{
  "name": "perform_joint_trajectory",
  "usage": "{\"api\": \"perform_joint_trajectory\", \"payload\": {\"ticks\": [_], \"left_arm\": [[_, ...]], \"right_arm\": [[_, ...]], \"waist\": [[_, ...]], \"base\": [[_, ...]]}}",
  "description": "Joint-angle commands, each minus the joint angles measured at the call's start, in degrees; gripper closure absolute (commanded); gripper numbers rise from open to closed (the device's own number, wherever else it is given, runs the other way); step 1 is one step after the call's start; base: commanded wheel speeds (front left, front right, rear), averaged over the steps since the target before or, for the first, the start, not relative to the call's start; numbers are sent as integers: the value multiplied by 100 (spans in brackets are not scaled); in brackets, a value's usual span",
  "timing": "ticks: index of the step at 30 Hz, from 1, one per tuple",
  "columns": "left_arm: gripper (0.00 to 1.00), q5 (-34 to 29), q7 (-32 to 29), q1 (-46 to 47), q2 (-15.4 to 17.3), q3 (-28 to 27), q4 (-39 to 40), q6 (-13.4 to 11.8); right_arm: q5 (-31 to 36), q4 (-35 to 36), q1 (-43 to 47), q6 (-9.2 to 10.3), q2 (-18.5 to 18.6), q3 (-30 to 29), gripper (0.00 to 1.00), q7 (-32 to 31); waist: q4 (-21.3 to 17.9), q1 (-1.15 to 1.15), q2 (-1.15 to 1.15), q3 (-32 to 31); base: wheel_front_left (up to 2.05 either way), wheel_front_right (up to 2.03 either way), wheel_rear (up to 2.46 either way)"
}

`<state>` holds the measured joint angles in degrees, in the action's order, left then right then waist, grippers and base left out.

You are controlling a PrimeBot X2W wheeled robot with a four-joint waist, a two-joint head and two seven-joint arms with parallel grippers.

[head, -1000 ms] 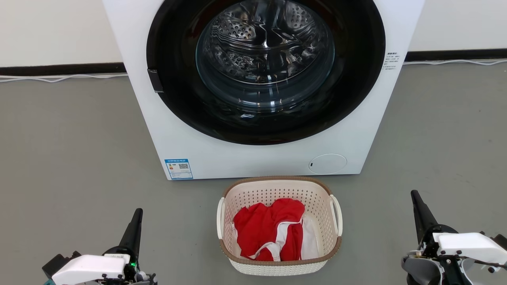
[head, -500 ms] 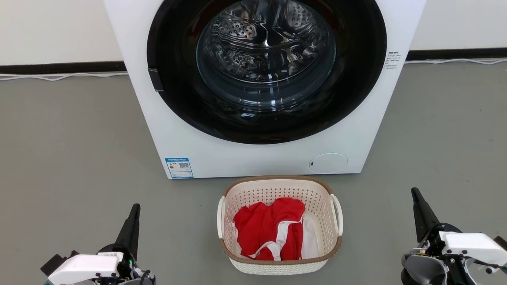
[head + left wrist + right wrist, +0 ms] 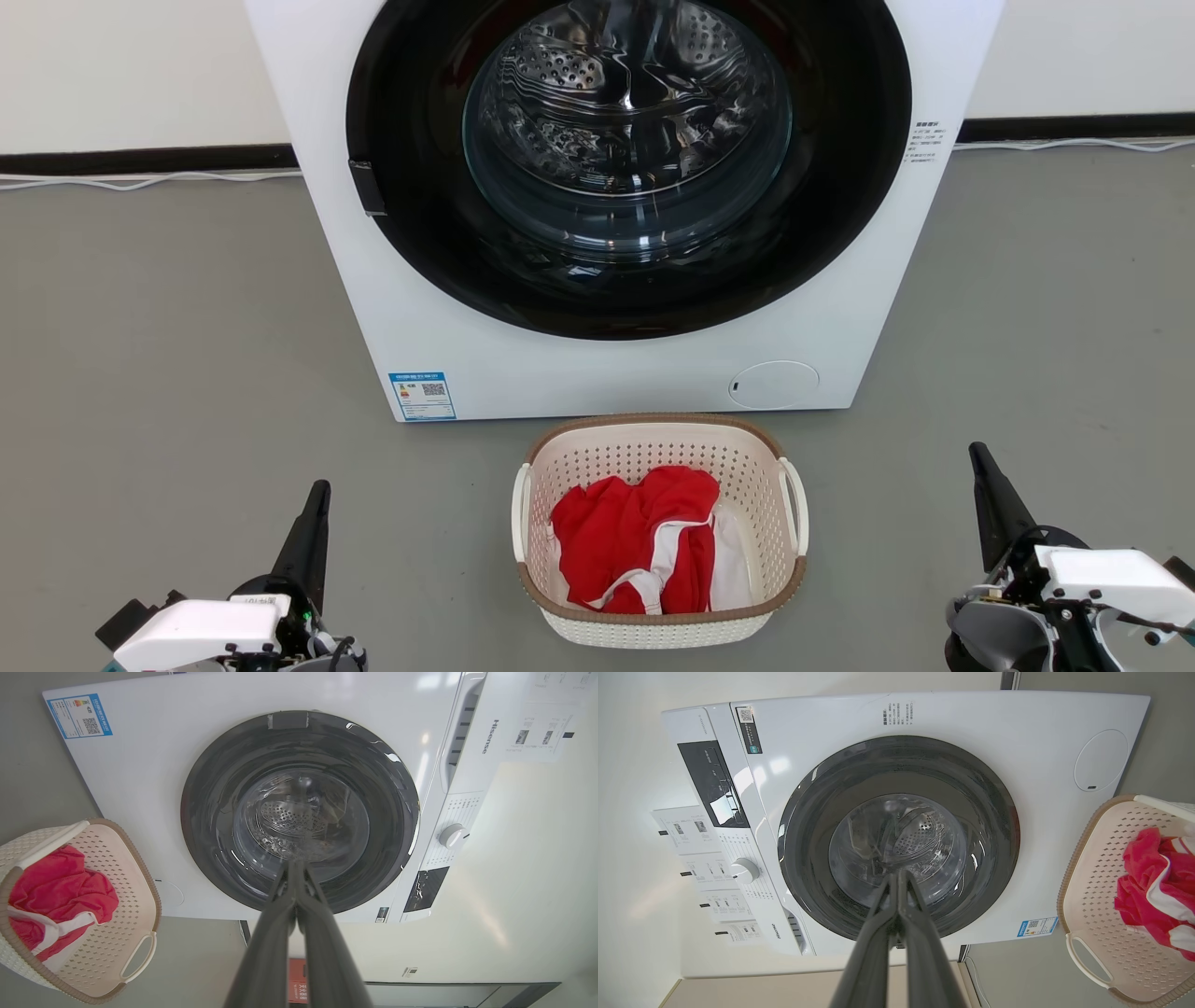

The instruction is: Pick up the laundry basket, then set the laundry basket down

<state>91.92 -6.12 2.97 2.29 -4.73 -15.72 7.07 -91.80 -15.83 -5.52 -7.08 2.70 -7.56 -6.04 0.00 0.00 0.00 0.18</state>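
The laundry basket (image 3: 653, 446), cream-white and perforated with a brown rim and white loop handles, stands on the grey floor just in front of the washing machine. A red and white garment (image 3: 635, 546) lies inside it. The basket also appears at the left of the left wrist view (image 3: 126, 882) and at the right of the right wrist view (image 3: 1097, 872). My left gripper (image 3: 320, 492) hovers to the basket's left, shut and holding nothing. To the basket's right my right gripper (image 3: 977, 455) is likewise shut and holding nothing. In both wrist views the fingers (image 3: 294, 891) (image 3: 899, 896) press together.
A white front-loading washing machine (image 3: 523, 355) with a dark round door (image 3: 625, 168) stands right behind the basket. Grey floor (image 3: 168, 327) stretches to both sides. A white cable (image 3: 140, 185) runs along the wall's black baseboard.
Between the earliest frame and half a second ago the left gripper rose slightly in the picture and the whole view shifted a little. Since then nothing has moved.
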Motion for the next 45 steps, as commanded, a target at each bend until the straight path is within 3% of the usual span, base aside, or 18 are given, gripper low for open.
{"api": "perform_joint_trajectory", "payload": {"ticks": [1, 45], "left_arm": [[100, 24, -37, 323, 59, -180, 166, 42], [100, 25, -36, 322, 59, -179, 166, 42]], "right_arm": [[-36, 180, -66, -41, 18, 103, 100, -46], [-37, 180, -66, -41, 18, 104, 100, -45]], "waist": [[0, 0, 0, 0], [0, 0, 0, 0]], "base": [[0, 0, 0], [0, 0, 0]]}}
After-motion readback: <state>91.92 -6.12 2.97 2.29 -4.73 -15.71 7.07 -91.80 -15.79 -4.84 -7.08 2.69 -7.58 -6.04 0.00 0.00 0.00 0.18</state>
